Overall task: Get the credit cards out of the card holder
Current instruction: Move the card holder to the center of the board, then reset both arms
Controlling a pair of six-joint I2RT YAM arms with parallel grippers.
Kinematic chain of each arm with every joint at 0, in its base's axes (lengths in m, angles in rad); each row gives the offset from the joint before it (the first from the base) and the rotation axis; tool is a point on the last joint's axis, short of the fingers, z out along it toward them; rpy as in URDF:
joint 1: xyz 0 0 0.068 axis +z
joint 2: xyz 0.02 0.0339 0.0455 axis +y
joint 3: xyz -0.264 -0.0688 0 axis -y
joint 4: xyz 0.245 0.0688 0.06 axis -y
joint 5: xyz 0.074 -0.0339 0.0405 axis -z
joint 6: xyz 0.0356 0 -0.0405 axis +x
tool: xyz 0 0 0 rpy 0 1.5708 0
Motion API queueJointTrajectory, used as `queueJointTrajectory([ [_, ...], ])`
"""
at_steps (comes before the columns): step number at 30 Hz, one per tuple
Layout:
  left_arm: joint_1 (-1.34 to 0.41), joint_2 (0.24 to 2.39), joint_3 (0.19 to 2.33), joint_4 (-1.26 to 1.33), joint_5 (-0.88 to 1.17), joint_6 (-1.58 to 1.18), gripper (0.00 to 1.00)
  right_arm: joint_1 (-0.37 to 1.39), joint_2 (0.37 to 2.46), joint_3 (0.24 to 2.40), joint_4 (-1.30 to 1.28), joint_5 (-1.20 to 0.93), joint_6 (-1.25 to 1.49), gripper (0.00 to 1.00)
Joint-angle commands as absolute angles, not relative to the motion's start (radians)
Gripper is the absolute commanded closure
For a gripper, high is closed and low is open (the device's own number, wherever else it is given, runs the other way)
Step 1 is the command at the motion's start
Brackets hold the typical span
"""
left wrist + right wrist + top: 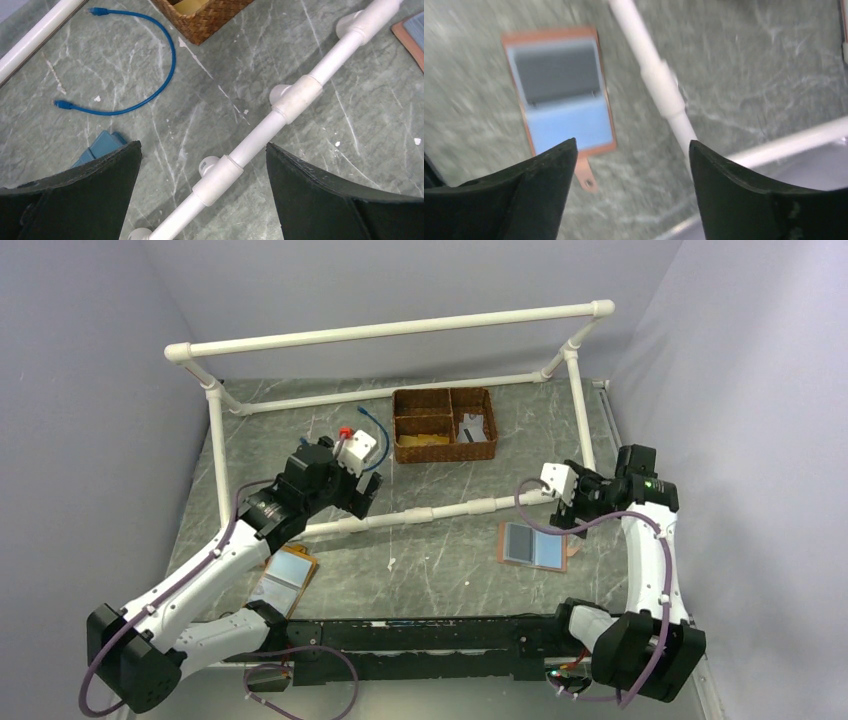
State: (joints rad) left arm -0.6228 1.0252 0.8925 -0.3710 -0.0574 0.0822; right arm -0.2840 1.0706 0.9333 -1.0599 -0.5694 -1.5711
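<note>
The card holder point(535, 545) lies open and flat on the table at the right, reddish-brown with a grey-blue lining. The right wrist view shows it too point(559, 92), with a dark grey panel in its upper half and a strap tab at its lower edge. No card clearly sticks out of it. Yellowish flat pieces point(424, 442) lie in the wicker basket. My right gripper point(566, 514) hovers open and empty well above the low white pipe just beyond the holder. My left gripper point(364, 495) is open and empty over the low white pipe point(203, 145).
A white pipe frame point(400, 332) fences the table, with a low bar point(420, 516) across the middle. The wicker basket point(444, 452) stands at the back. A blue cable point(150, 95) and a small blue block point(102, 145) lie near the left gripper. An orange-rimmed glossy panel point(283, 575) lies front left.
</note>
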Motion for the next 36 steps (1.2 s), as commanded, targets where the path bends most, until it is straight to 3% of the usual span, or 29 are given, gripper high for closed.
queueJointTrajectory([
  [1,-0.58,1.03,0.909,-0.33,-0.059,0.037,0.01,-0.27,1.073,1.004,-1.113,-0.984,-1.279,0.05],
  [2,-0.571,1.033,0.907,-0.327,-0.048,0.032,0.01,-0.268,1.076,1.006,-1.035,-1.037,-1.137,0.01],
  [5,-0.552,1.048,0.911,-0.328,-0.026,0.008,0.01,-0.264,1.09,1.004,-0.756,-1.065,-0.667,0.0],
  [15,-0.541,0.985,0.842,-0.315,0.024,-0.392,0.01,-0.28,1.115,1.0,-0.368,-0.561,0.117,0.0],
  [20,-0.541,0.934,0.827,-0.333,0.009,-0.539,0.01,-0.305,1.112,1.01,-0.342,-0.595,0.117,0.0],
  [36,-0.541,0.938,0.997,-0.547,0.002,-0.522,0.01,-0.308,1.083,1.15,-0.509,-0.648,-0.025,0.0],
])
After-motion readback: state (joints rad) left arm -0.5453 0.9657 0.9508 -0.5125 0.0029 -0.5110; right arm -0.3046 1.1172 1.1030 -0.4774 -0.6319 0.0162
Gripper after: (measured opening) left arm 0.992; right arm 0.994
